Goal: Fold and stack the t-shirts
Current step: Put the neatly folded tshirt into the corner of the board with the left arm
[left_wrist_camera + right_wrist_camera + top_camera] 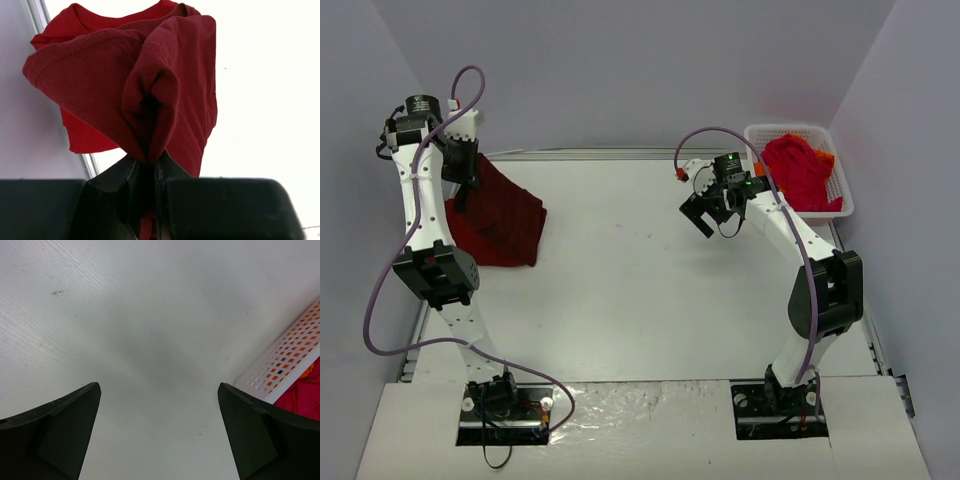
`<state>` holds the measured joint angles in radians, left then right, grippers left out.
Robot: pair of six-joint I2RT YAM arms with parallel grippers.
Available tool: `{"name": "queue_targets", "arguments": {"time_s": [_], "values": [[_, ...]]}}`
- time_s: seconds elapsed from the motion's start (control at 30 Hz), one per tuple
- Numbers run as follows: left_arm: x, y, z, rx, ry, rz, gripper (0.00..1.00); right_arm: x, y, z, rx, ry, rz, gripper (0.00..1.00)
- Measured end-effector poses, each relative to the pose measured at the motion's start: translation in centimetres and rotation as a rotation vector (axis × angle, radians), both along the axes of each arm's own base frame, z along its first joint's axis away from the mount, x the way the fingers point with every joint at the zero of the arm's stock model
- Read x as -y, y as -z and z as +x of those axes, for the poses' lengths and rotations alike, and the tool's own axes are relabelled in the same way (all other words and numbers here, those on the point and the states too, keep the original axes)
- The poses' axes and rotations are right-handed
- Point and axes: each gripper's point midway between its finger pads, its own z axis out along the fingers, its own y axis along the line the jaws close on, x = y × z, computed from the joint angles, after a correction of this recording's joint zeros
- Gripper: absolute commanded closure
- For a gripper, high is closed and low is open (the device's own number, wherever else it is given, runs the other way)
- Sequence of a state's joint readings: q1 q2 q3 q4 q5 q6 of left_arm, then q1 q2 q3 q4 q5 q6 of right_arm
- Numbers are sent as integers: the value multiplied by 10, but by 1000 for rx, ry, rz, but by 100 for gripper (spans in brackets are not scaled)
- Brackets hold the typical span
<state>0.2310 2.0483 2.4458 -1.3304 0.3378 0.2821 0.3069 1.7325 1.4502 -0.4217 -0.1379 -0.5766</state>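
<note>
The left gripper (463, 180) was closed on a gathered fold of the maroon shirt (508, 215), the cloth pinched between its jaws and bunched just above them in the left wrist view (165, 85). The shirt hung from the grip over the far left corner of the table (640, 290), its lower part draped down onto the surface by the left edge. Under it lay a red shirt (82, 137), spread flat against the same edge and showing past the maroon cloth on the left and at the near side.

The right gripper (700, 212) hovered over the bare table toward the far right, its jaws wide apart and holding nothing (159, 387). Just beside it, at the far right corner, stood the basket (790, 130). Inside was a crumpled crimson shirt (800, 172), with an orange shirt (826, 157) showing at its far right side.
</note>
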Motion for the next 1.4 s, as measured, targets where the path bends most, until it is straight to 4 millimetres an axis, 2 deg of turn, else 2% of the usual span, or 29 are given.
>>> {"name": "queue_targets", "arguments": {"time_s": [0.17,0.6,0.77,0.97,1.2,1.4], "values": [[-5,0,-1,-2,-6,12,98,0,3,0,-6,0,-2,0],[-33,-1,-7,-2,-54,66,98,0,21,1,-45,1,-16,0],[-44,10,-13,-26,-71,95,98,0,26,2,-58,1,-20,0],[-58,26,-10,-41,-92,123,98,0,49,1,-110,-1,-38,0],[-81,34,-5,-23,-133,144,98,0,70,-5,-172,-16,-55,0],[-94,59,5,-39,-140,176,98,-15,86,-28,-299,-128,1,0]]}}
